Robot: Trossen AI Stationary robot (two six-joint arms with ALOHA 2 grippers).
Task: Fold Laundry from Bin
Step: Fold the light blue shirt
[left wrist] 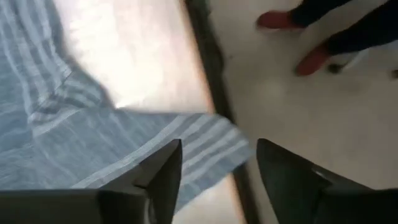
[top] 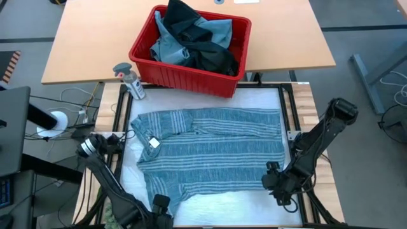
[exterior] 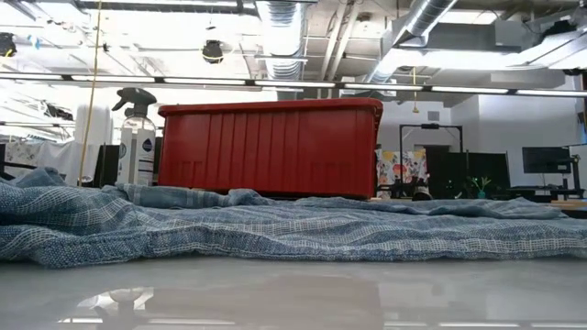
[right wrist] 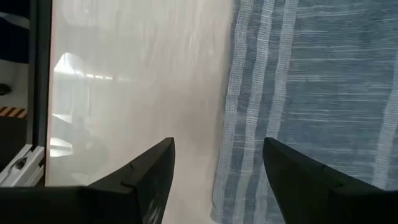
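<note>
Striped garment [top: 213,149] lies lengthwise across table [top: 210,207].

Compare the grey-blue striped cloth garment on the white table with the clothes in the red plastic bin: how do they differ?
The grey-blue striped garment lies spread nearly flat on the white table; the clothes in the red plastic bin sit crumpled in a heap. The garment shows pale stripes; the bin's clothes look plain light blue and black. The garment lies between both open grippers; the binned clothes sit farther back. All are soft cloth.
</note>
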